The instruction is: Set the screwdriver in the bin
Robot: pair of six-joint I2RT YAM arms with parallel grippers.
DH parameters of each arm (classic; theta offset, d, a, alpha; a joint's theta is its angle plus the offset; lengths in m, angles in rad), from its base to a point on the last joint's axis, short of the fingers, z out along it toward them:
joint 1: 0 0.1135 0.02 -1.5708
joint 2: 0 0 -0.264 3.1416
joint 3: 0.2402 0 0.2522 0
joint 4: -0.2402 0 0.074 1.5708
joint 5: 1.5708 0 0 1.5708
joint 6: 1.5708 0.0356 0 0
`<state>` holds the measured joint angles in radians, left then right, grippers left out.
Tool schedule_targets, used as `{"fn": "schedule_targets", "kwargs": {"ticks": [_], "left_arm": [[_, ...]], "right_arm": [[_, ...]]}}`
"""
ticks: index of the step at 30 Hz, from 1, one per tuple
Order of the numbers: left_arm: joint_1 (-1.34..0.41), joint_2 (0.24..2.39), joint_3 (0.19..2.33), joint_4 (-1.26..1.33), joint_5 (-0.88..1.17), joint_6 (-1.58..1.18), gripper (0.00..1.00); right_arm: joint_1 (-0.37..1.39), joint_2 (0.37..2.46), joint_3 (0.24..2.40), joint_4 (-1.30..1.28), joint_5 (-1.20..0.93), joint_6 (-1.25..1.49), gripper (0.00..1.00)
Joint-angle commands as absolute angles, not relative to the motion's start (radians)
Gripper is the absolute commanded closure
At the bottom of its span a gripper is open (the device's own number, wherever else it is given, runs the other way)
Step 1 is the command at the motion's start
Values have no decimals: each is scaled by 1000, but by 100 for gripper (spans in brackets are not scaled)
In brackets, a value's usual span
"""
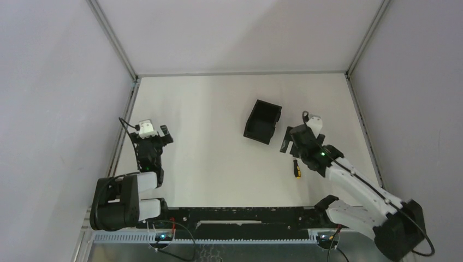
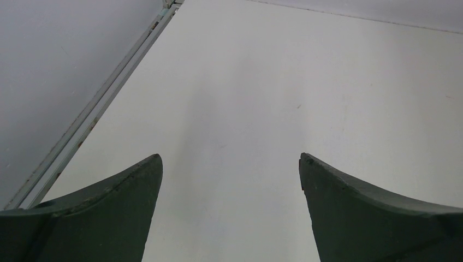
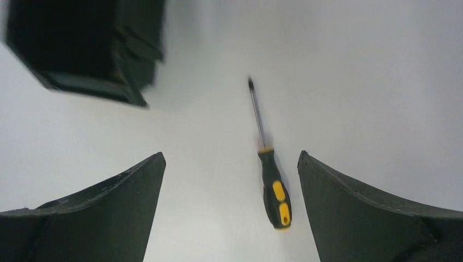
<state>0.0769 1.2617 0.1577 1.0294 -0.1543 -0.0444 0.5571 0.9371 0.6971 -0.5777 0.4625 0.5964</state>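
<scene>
Lying flat on white table (image 1: 207, 103) beneath right gripper (image 3: 229, 158), between its spread fingers, nearer right one, touching neither: screwdriver (image 3: 274, 188), shaft pointing away from gripper. Sitting ahead-left of gripper, near shaft tip but apart: black bin (image 3: 82, 43), blurred. Gaping wide, holding nothing. Left gripper (image 2: 230, 158) likewise gaping wide above table, gripping nothing, well apart from both.
</scene>
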Motion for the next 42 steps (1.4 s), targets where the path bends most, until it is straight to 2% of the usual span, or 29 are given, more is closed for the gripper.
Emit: {"fn": "schedule_targets", "kwargs": {"ticks": [1, 9, 12, 13, 14, 17, 19, 25, 31, 36, 42], "left_arm": [[71, 1253, 192, 1049, -161, -29, 0], [71, 1254, 193, 1049, -161, -29, 0], [71, 1254, 193, 1049, -161, -29, 0], [71, 1254, 192, 1048, -161, -29, 0], [70, 1254, 192, 1048, -161, -29, 0], [70, 1253, 192, 1048, -161, -29, 0], [71, 1253, 192, 1048, -161, -29, 0], [71, 1253, 193, 1049, -161, -29, 0], [71, 1254, 192, 1049, -161, -28, 0], [70, 1253, 192, 1048, -161, -29, 0], [71, 1254, 192, 1049, -161, -29, 0]], "right_arm": [[546, 1089, 703, -734, 312, 663, 0], [521, 1431, 701, -621, 226, 664, 0], [527, 1511, 713, -628, 220, 685, 10], [529, 1523, 718, -646, 235, 691, 17], [528, 1521, 718, -655, 246, 704, 29], [525, 1497, 710, -686, 264, 737, 92], [524, 1473, 706, -705, 293, 747, 98], [524, 1339, 731, -684, 300, 708, 100], [526, 1242, 885, -708, 300, 617, 100], [530, 1304, 1048, -658, 254, 526, 100], [549, 1522, 1284, -634, 293, 449, 100]]}}
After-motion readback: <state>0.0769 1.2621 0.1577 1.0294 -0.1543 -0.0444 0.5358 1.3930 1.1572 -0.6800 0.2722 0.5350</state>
